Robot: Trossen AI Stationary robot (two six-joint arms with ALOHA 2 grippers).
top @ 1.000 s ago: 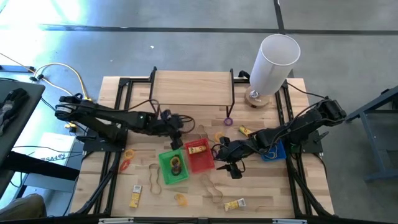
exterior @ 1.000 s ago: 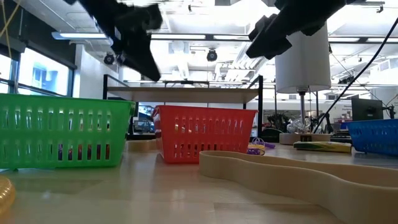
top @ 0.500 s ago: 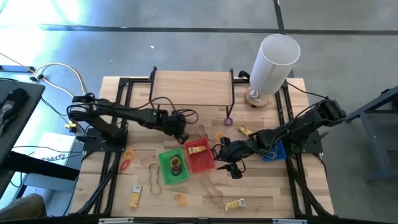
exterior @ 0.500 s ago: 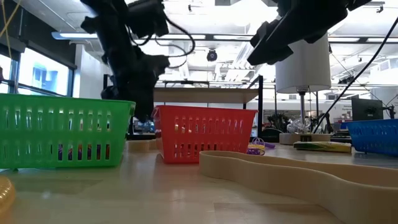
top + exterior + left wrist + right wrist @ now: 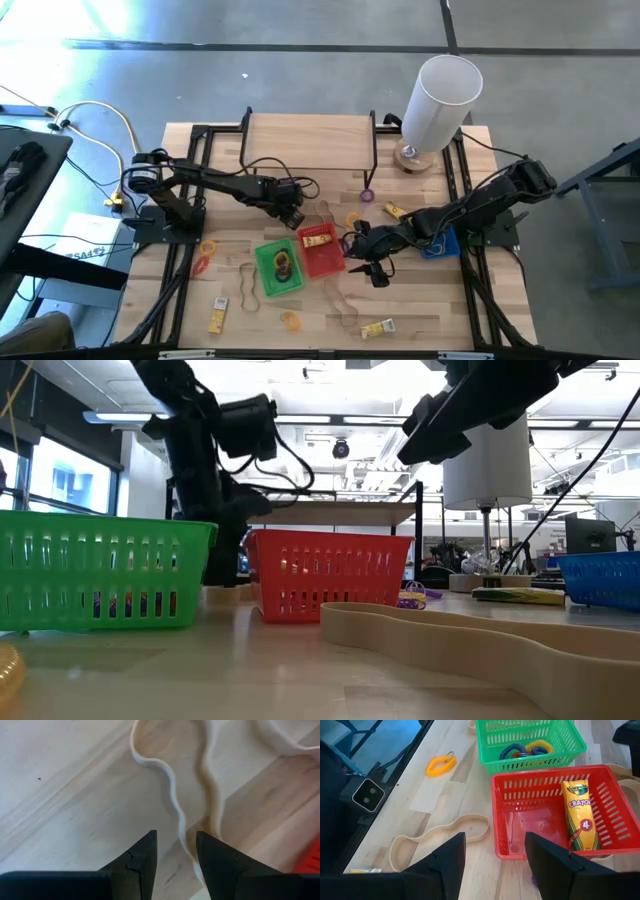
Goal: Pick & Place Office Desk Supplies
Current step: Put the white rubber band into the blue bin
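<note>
Left claw (image 5: 175, 851), fingers apart, low over a tan rubber-band loop (image 5: 192, 795) behind the red basket (image 5: 322, 251); right claw (image 5: 495, 851) hovers apart, empty.

White cylinder (image 5: 441, 100) upright at table (image 5: 300, 135) far corner.

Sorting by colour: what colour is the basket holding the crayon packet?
Red basket, crayon packet inside; clearest in the right wrist view.
</note>
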